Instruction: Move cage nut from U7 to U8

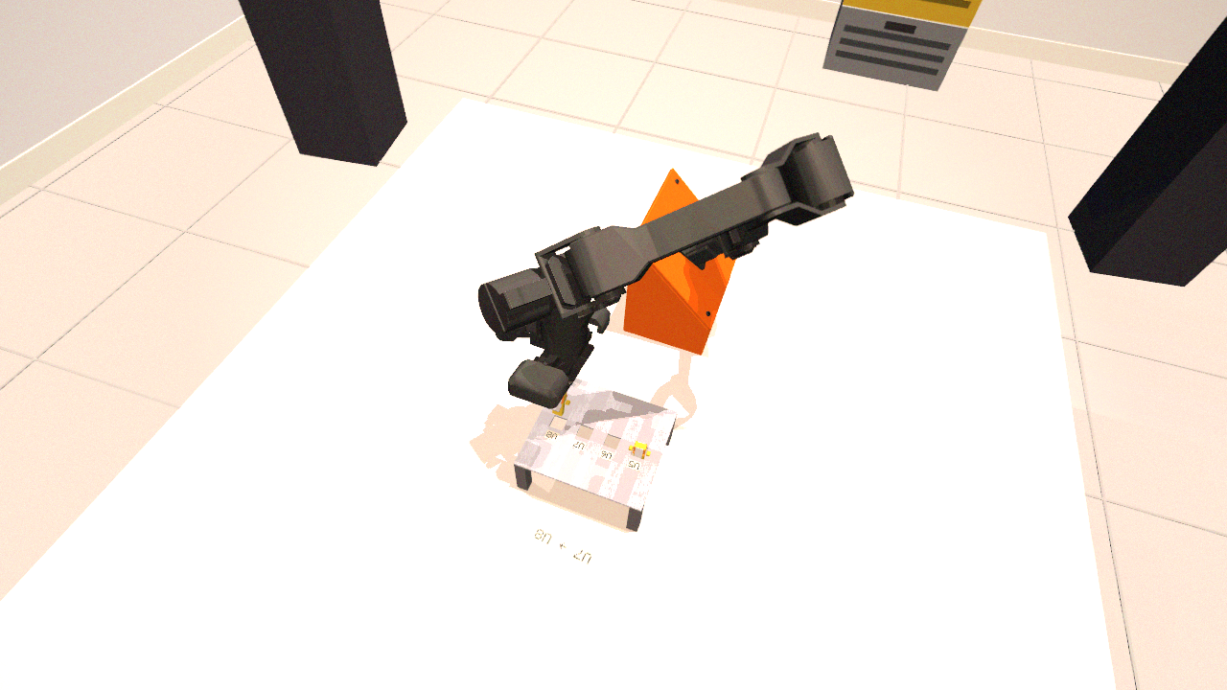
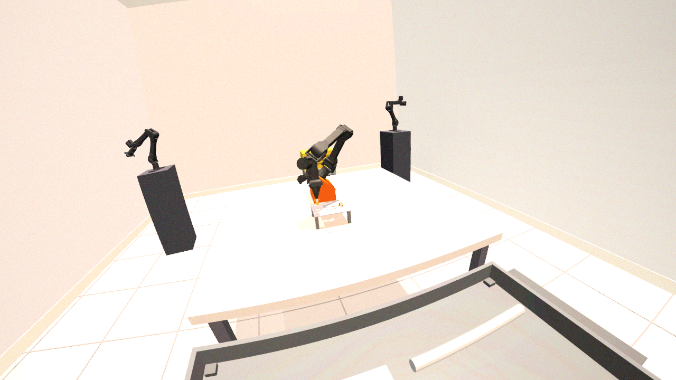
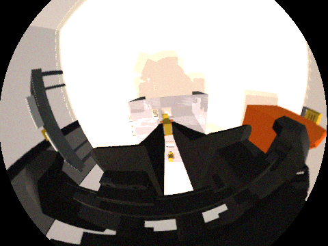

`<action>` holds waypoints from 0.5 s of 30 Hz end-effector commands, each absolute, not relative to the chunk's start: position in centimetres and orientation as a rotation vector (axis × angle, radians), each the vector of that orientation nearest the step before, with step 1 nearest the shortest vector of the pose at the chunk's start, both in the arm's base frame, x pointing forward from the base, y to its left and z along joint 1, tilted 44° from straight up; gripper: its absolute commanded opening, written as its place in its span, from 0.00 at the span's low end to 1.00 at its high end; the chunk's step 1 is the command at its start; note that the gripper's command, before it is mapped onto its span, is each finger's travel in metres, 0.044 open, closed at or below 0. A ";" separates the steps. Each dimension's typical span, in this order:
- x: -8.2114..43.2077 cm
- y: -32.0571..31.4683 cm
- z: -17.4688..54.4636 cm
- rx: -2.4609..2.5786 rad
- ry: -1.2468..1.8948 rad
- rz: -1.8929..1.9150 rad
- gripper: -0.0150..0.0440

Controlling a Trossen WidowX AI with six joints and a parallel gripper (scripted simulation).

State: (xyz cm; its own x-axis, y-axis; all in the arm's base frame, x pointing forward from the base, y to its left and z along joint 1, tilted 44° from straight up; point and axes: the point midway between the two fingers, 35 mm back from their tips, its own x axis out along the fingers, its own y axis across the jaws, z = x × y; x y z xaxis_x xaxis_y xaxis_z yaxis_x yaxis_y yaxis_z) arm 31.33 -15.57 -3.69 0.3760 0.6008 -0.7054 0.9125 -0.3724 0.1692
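I have the tool [image 1: 562, 396] [image 2: 317, 200] [image 3: 167, 127] nearly closed on the yellow nut [image 1: 560, 405] [image 2: 317, 201] [image 3: 167, 128], above the rail plate [image 1: 591, 476] [image 2: 326, 211] [image 3: 145, 111], the other nut [image 1: 638, 449] [image 2: 340, 204] [image 3: 171, 156] seated apart from it.

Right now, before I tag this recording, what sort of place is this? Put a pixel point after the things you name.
Probably a robotics lab or test room: a robot arm [image 1: 711, 221] [image 2: 326, 142] works at a large white table [image 1: 343, 532] [image 2: 283, 264], two more small arms stand on dark pedestals [image 2: 167, 212] [image 2: 396, 153], and the floor [image 1: 103, 283] [image 2: 127, 293] is tiled.
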 end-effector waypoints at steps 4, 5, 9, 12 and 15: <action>31.6 -15.6 -3.8 2.068 1.329 -0.751 0.30; 31.7 -15.6 -3.8 2.067 1.333 -0.753 0.30; 31.8 -15.5 -3.9 2.059 1.349 -0.759 0.30; 31.8 -15.5 -3.9 2.053 1.361 -0.763 0.30; 31.9 -15.4 -4.0 2.047 1.373 -0.768 0.30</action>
State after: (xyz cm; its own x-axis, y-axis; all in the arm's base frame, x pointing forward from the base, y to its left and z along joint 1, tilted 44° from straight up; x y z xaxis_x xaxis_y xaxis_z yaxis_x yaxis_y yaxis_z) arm 31.64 -15.39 -3.95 0.3271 0.6194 -0.7137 0.9312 -0.3400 0.1317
